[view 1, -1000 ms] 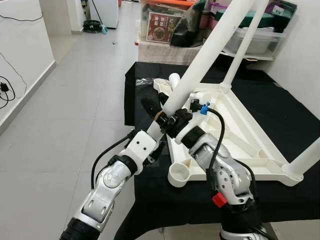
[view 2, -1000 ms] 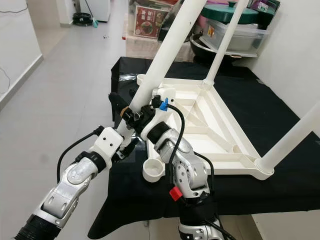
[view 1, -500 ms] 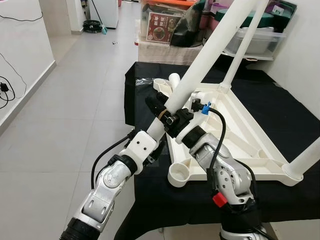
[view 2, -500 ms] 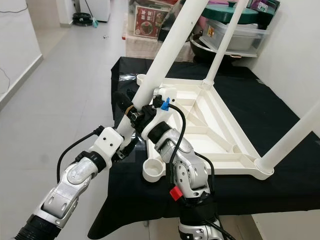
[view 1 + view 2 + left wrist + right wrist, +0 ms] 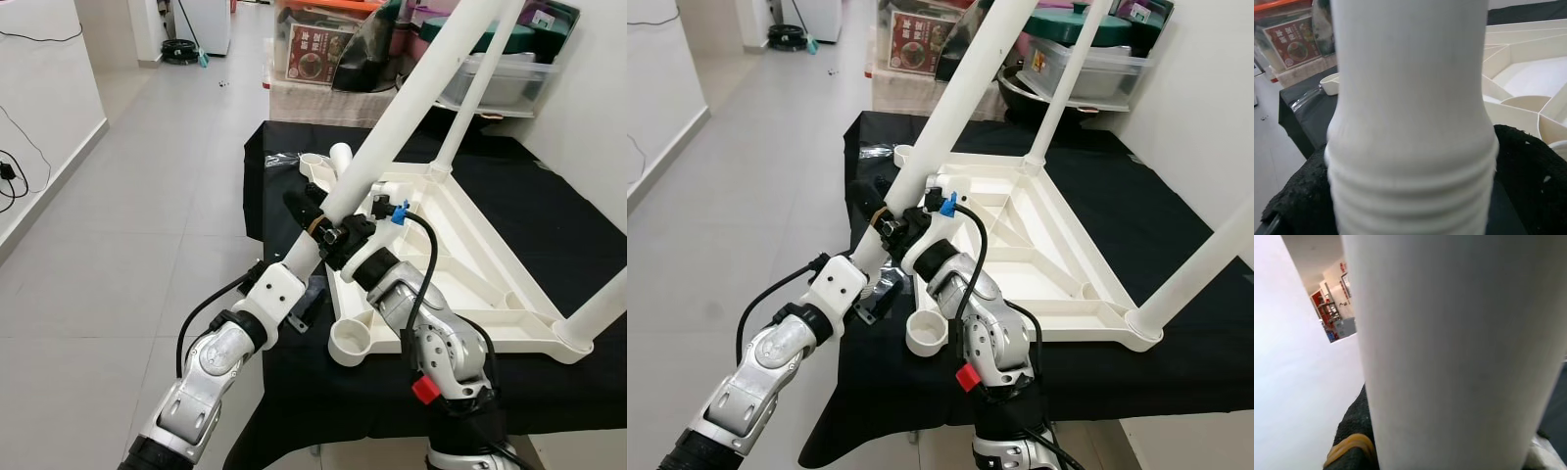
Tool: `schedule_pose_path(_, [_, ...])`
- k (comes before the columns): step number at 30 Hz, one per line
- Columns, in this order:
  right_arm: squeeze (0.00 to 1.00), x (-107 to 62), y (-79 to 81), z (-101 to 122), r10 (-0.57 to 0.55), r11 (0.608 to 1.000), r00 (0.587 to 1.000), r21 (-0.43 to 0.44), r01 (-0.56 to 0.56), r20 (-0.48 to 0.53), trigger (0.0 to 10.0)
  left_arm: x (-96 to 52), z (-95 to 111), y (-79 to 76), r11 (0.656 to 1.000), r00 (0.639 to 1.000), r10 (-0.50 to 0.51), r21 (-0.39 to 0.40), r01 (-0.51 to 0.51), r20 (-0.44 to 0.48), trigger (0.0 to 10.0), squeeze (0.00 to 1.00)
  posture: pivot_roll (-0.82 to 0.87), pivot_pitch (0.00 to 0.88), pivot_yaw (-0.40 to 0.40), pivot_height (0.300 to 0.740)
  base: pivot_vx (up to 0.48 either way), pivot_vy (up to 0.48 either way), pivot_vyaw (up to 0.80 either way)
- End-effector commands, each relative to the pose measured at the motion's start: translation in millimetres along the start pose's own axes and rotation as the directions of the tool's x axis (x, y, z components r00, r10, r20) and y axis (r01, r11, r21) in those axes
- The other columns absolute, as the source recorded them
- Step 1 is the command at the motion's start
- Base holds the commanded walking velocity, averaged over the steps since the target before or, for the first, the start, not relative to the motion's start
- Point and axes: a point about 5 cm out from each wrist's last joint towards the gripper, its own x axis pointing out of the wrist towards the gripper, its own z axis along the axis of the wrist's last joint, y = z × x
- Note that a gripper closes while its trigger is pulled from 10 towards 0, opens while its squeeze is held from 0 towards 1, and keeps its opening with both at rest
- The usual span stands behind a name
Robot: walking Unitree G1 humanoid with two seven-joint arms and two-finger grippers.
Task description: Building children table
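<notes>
Long white table leg (image 5: 411,98), smooth tube with ribbed threaded end, tilted over inverted white tabletop (image 5: 460,255); left gripper (image 5: 312,217) open around it and right gripper (image 5: 338,238) clamped on it.

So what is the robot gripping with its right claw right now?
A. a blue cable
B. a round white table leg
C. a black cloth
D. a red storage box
B: only the right gripper closes around the long white table leg, above the upturned tabletop.
</notes>
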Motion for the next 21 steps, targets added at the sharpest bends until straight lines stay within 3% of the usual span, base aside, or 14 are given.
schedule_pose_path(1, [0.0,-1.0,-12.6,13,-0.067,0.996,0.996,-0.055,0.07,0.055,10.0,-11.1,-6,5.2,0.999,0.998,0.048,0.005,-0.048,-0.031,10.0,0.0,0.05,0.0,-0.111,0.74,0.0,0.0,0.0])
schedule_pose_path(2, [0.0,-1.0,-12.6,13,-0.067,0.996,0.996,-0.055,0.07,0.055,10.0,-11.1,-6,5.2,0.999,0.998,0.048,0.005,-0.048,-0.031,10.0,0.0,0.05,0.0,-0.111,0.74,0.0,0.0,0.0])
schedule_pose_path(3, [0.0,-4.7,-25.4,18,-0.127,0.989,0.989,-0.068,0.132,0.078,10.0,-26.2,-10,12.6,0.994,0.992,0.113,0.002,-0.113,-0.05,10.0,0.0,0.06,0.0,-0.112,0.74,0.0,0.0,0.0])
schedule_pose_path(8, [0.0,-7.3,-32.8,19,-0.167,0.982,0.982,-0.077,0.174,0.086,10.0,-34.9,-12,13.9,0.991,0.989,0.137,0.0,-0.137,-0.053,10.0,0.0,0.06,0.0,-0.114,0.74,0.0,0.0,0.0])
schedule_pose_path(9, [0.0,-11.7,-39.2,18,-0.196,0.974,0.977,-0.101,0.204,0.081,10.0,-44.8,-15,9.5,0.988,0.986,0.152,-0.022,-0.154,-0.067,10.0,0.0,0.07,0.0,-0.121,0.74,0.0,0.0,0.0])
schedule_pose_path(10, [0.0,-11.7,-39.2,18,-0.196,0.974,0.977,-0.101,0.204,0.081,10.0,-44.8,-15,9.5,0.988,0.986,0.152,-0.022,-0.154,-0.067,10.0,0.0,0.07,0.0,-0.121,0.74,0.0,0.0,0.0])
schedule_pose_path(11, [0.0,-18.2,-46.9,17,-0.227,0.963,0.971,-0.13,0.235,0.073,10.0,-57.5,-18,3.4,0.98,0.979,0.184,-0.062,-0.19,-0.088,10.0,0.0,0.07,0.0,-0.121,0.74,0.0,0.0,0.0])
schedule_pose_path(21, [0.0,-26.0,-50.1,13,-0.243,0.957,0.968,-0.146,0.25,0.065,10.0,-64.5,-19,-15.0,0.966,0.972,0.204,-0.134,-0.219,-0.121,10.0,0.0,0.06,0.0,-0.112,0.74,0.0,0.0,0.0])
